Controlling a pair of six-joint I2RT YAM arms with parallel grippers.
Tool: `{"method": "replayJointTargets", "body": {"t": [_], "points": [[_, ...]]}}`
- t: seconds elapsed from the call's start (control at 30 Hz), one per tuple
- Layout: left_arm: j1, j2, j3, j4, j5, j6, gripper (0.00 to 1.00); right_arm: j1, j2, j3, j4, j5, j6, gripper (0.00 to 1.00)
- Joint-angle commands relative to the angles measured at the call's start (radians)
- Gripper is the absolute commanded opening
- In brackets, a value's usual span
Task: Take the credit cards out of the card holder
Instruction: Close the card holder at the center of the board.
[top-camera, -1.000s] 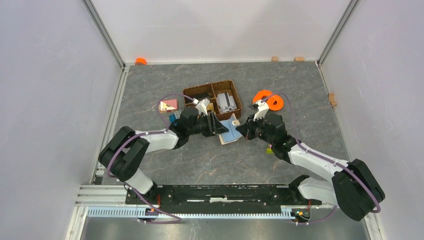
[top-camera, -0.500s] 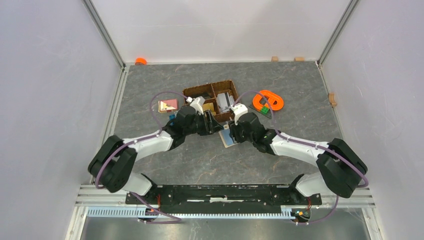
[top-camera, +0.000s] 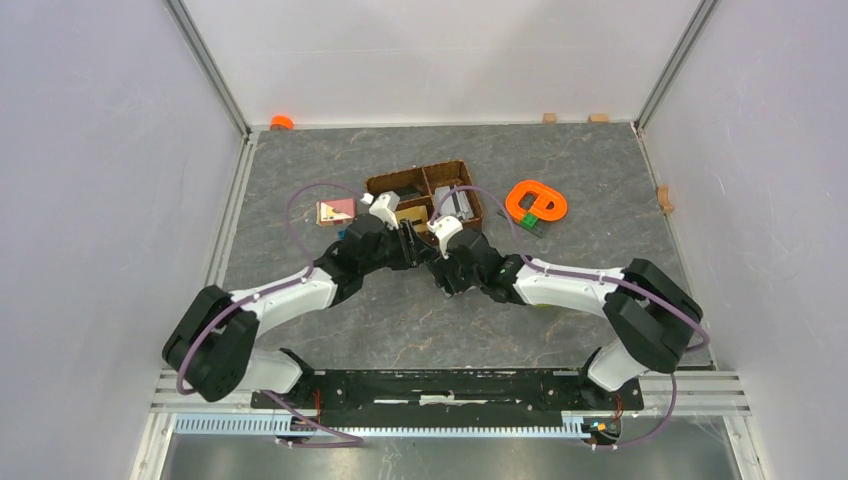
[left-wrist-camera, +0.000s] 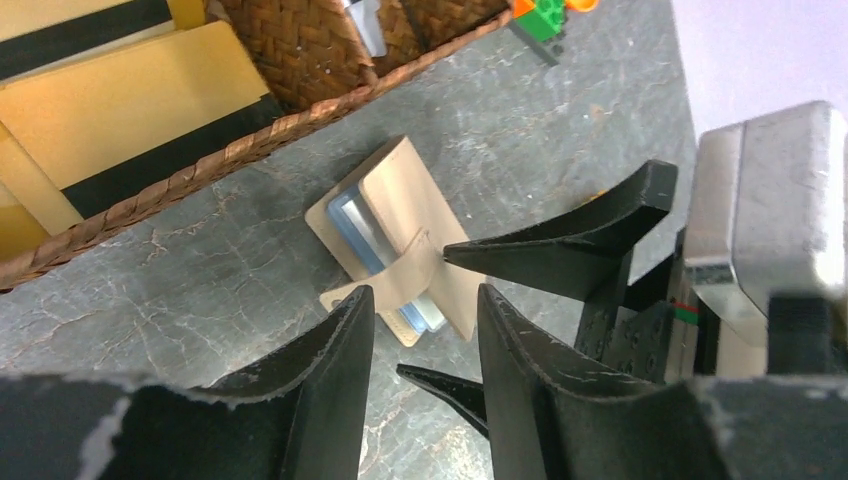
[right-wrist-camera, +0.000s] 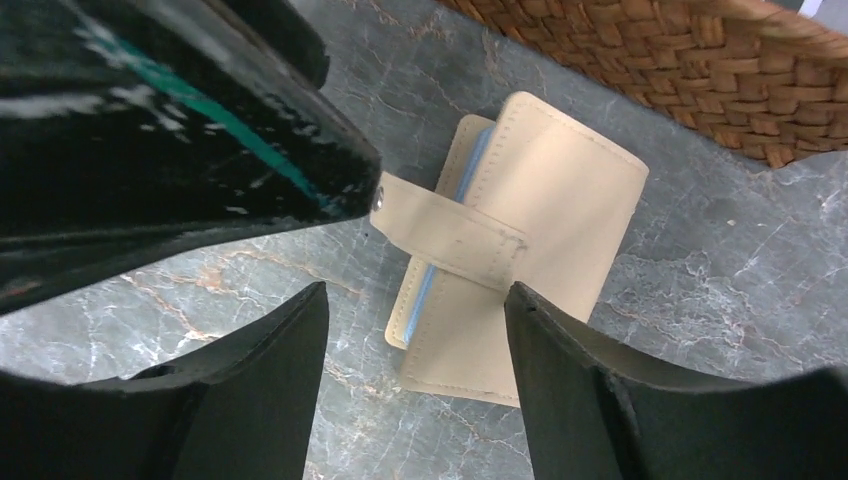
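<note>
Both pairs of jaws apart, empty, over the flat, stitched beige card holder (right-wrist-camera: 570, 190)

Left gripper (left-wrist-camera: 425, 305) and right gripper (right-wrist-camera: 415, 300) face closely, both jaws apart.

We watch the right gripper (right-wrist-camera: 415, 300) swing left, away from the orange piece (top-camera: 537, 200), until it sits nose to nose with the left gripper (left-wrist-camera: 425, 295) just in front of the basket (top-camera: 420, 170). Its elbow has come inward with it. Our left arm has barely moved its gripper, but its elbow has dropped back toward the near edge. The holder (right-wrist-camera: 540, 190) showed its blue inside from above a second ago. It is now hidden there under both grippers, and the wrist views show it folded over with its tab loose across it.
</note>
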Motion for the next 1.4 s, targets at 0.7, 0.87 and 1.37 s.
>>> {"method": "replayJointTargets", "body": {"t": [0.7,0.87,1.37], "points": [[-0.004,0.294,0.198,-0.121,0.103,0.104,0.24,-0.060,-0.173,-0.124,0.123,0.052,0.042,0.00],[-0.004,0.293,0.208,-0.150,0.087,0.119,0.20,-0.074,0.005,-0.050,0.046,0.061,0.062,0.00],[-0.015,0.358,0.247,-0.185,0.071,0.137,0.20,-0.097,-0.054,-0.049,0.078,0.106,0.037,0.00]]}}
